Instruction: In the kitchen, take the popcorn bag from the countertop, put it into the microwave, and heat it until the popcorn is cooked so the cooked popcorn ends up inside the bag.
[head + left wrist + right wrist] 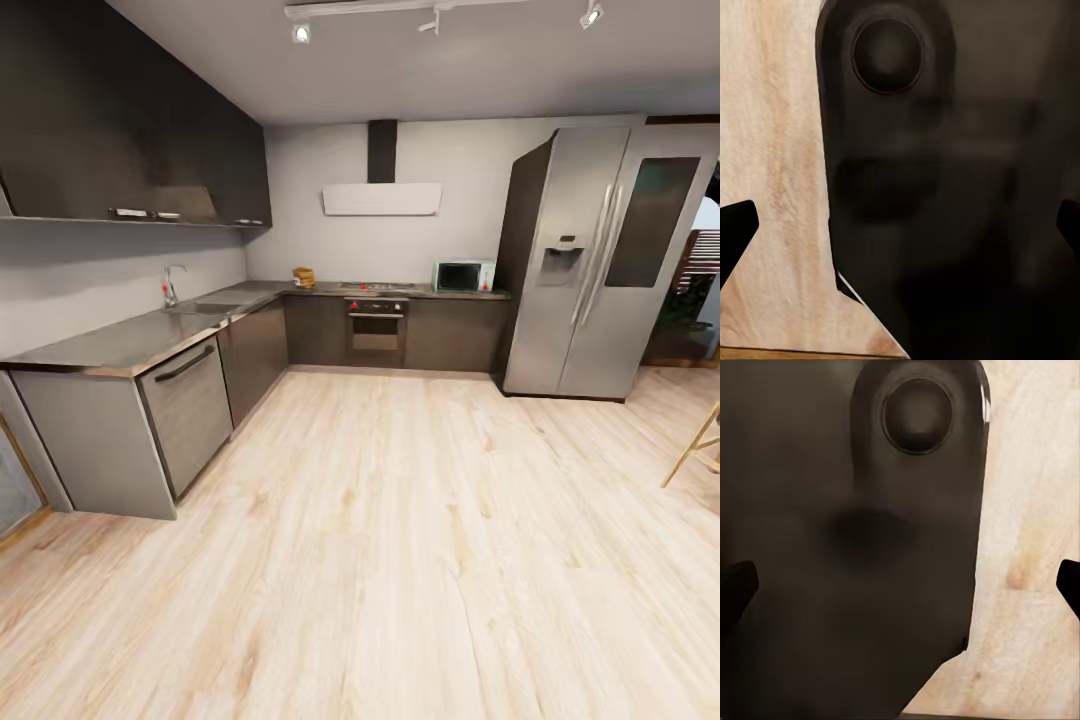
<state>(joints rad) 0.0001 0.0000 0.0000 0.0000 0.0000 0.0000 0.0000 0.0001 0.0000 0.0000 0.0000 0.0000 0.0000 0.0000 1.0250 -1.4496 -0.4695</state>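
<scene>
Both my jaws wide, empty. The popcorn bag (303, 277) and microwave (463, 276) sit far off on the worktop (120, 345); could clip its corner driving over.

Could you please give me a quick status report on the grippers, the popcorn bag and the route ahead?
Both grippers open, empty. Popcorn bag on far countertop, microwave right of it, door shut. Bare wood floor between.
</scene>
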